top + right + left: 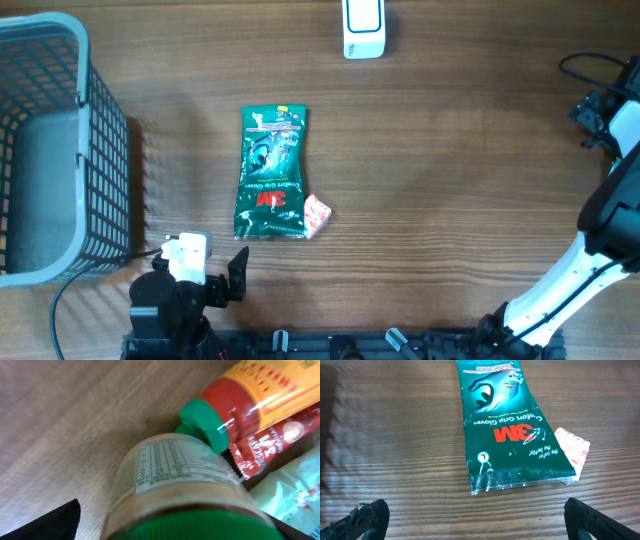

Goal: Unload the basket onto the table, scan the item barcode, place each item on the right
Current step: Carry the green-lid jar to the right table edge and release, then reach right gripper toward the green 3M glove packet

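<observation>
Green glove packet [271,172] lies flat before the left gripper [480,520], spread wide apart; right gripper [167,525] spread wide too.

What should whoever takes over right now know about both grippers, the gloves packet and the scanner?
Left gripper: open, empty, just short of the near end of the 3M gloves packet.
Right gripper: close on a green-lidded jar beside a green-capped sauce bottle; open, not gripping.
The packet lies flat mid-table, a pink sachet against its corner; no barcode shows on its visible face. White scanner at the far edge, gray basket on the left.
Done: nothing lifted.
Left: pick up the packet, find the barcode, show it to the scanner.
</observation>
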